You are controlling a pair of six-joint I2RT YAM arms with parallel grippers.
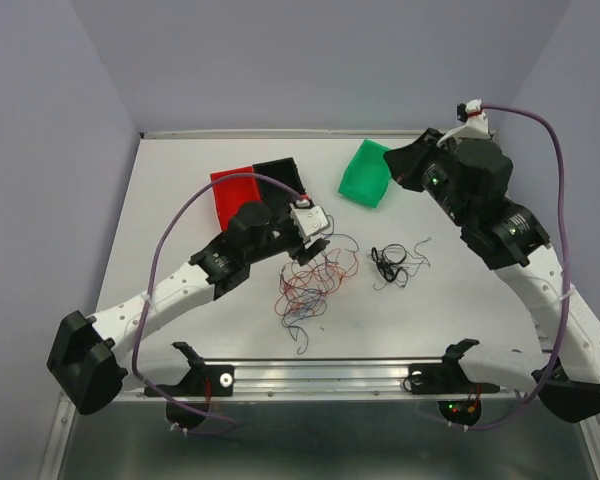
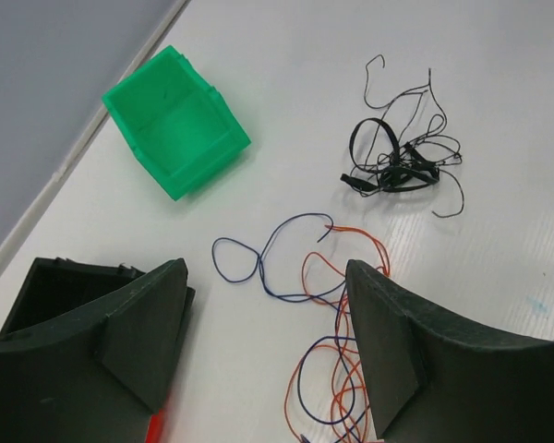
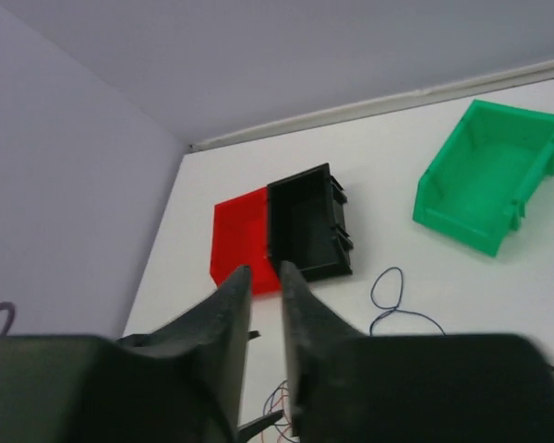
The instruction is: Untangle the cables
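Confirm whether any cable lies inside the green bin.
No, the green bin shows a bare floor, with the cables on the table outside.

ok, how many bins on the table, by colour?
green bin: 1
black bin: 1
red bin: 1
Total: 3

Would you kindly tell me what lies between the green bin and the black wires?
Only bare table, seen clearly in the left wrist view, separates the green bin from the black wires.
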